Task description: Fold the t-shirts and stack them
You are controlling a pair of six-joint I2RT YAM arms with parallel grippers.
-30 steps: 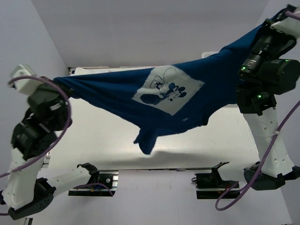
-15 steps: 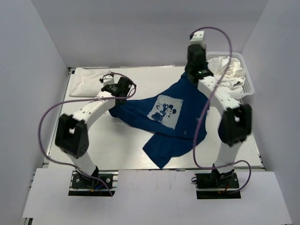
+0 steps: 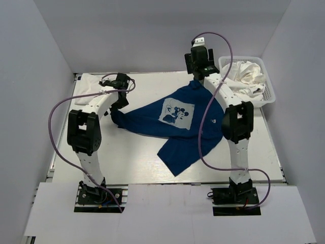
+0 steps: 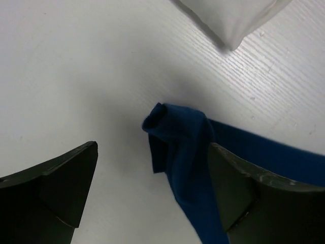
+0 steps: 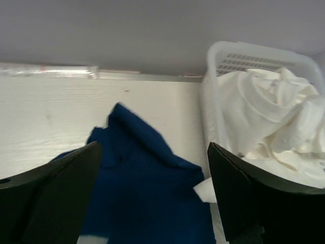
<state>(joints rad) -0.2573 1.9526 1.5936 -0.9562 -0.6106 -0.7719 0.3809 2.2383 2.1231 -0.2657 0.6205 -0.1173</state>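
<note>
Left gripper (image 4: 152, 147): jaws wide apart, gripping nothing; a bunched corner of the royal-blue t-shirt (image 3: 147, 121) lies on the table (image 3: 127, 155) between my fingers, closer to the right-hand one in the wrist view; can't tell if that finger touches the cloth.
Right gripper (image 5: 154, 146): jaws also wide apart, empty; it sits above the far corner of the blue shirt, just beside the white lattice basket (image 5: 244, 48).
Blue shirt: flat on the table, centre to right, rumpled, not folded; mouse print (image 3: 177, 114) face up; one flap runs out toward the near edge.
Folded white t-shirt (image 4: 231, 15): far-left part of the table, near my left jaws, clear of the blue corner.
Basket: far-right corner; crumpled white t-shirts (image 5: 269, 117) heaped inside, reaching over the rim; a white scrap of cloth (image 5: 203, 190) lies at the basket's foot, right against the blue fabric.
</note>
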